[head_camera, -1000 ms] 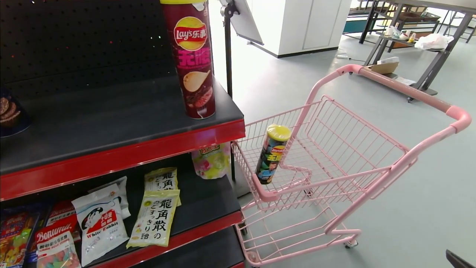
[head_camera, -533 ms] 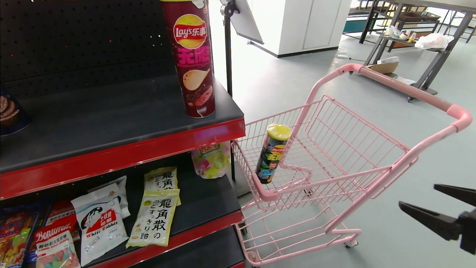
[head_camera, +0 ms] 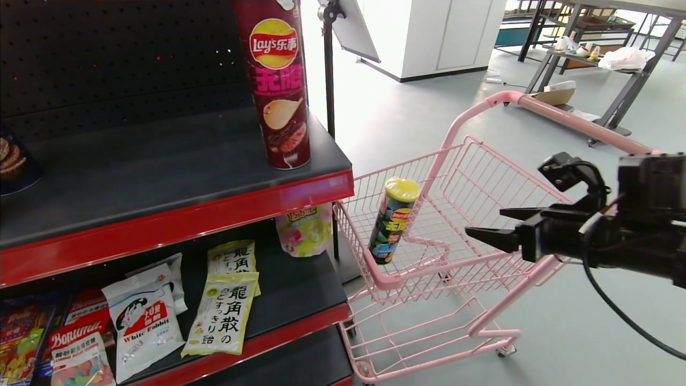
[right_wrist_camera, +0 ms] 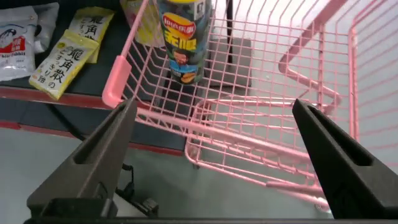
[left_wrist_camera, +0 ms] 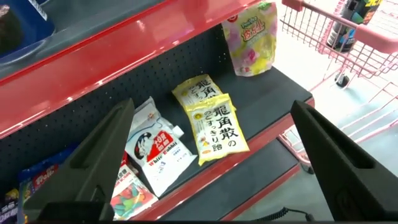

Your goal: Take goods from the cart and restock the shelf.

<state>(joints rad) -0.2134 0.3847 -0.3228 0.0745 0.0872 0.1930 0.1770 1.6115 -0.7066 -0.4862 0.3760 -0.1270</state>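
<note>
A pink wire cart (head_camera: 455, 262) stands right of the shelf. Inside its near-left corner stands a dark chip can with a yellow lid (head_camera: 393, 221), also visible as the can (right_wrist_camera: 184, 43) through the wire and the can (left_wrist_camera: 347, 25) far off. A tall maroon chip can (head_camera: 278, 86) stands on the black top shelf (head_camera: 134, 171) at its right end. My right gripper (head_camera: 486, 222) hangs open over the cart's right side, pointing at the dark can, less than half a cart's width away; it frames the basket as the gripper (right_wrist_camera: 211, 109). My left gripper (left_wrist_camera: 211, 106) is open and holds nothing, facing the lower shelf.
The lower shelf (head_camera: 300, 300) holds a white candy bag (head_camera: 147, 321), yellow bags (head_camera: 222, 313) and a pink-green bag (head_camera: 305, 230). A cookie pack (head_camera: 13, 161) sits far left on top. A stand pole (head_camera: 328, 80) rises behind the shelf corner. Bare floor (head_camera: 589, 332) lies right of the cart.
My right arm has moved in from the lower right edge to the cart's right side, gripper open. The cans and cart have stayed put.
</note>
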